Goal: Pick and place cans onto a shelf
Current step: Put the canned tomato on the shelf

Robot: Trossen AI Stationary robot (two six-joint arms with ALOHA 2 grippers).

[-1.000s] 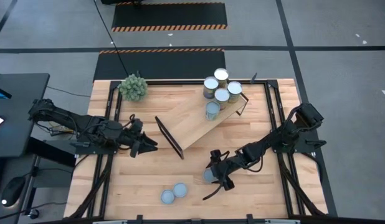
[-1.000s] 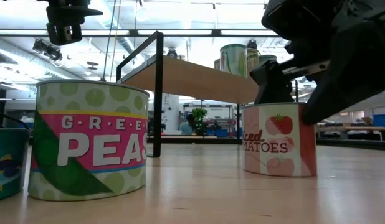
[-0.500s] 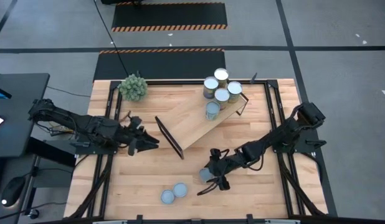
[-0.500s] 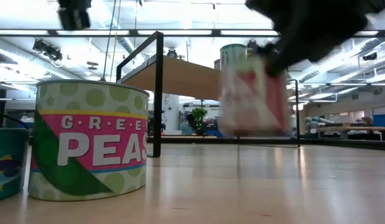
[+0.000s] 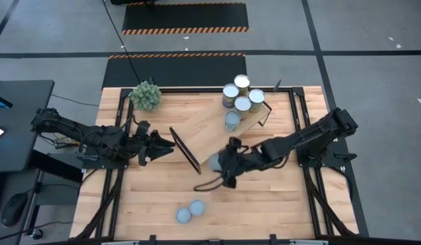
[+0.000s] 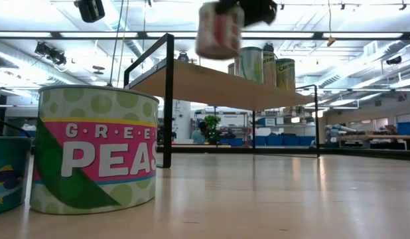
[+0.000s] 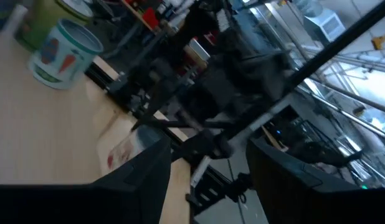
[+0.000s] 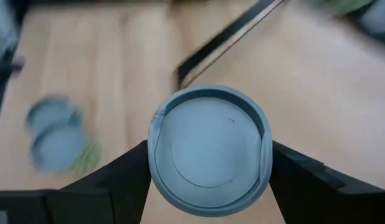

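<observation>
While my right gripper (image 5: 219, 163) is clenched on a tomato can (image 6: 219, 30), I see that can lifted clear of the table, just beside the shelf's (image 5: 214, 133) near end frame and, in the low view, higher than the shelf plank. From the right wrist, its blue-grey lid (image 8: 208, 148) fills the gap between both fingers (image 8: 114, 180). My left gripper (image 5: 164, 145) hangs on the other side of that same end frame, fingers parted and holding nothing. Five cans (image 5: 240, 96) stand clustered at the shelf's far end. A green peas can (image 6: 93, 149) and a neighbouring can (image 5: 183, 215) sit on the table well apart from the shelf.
</observation>
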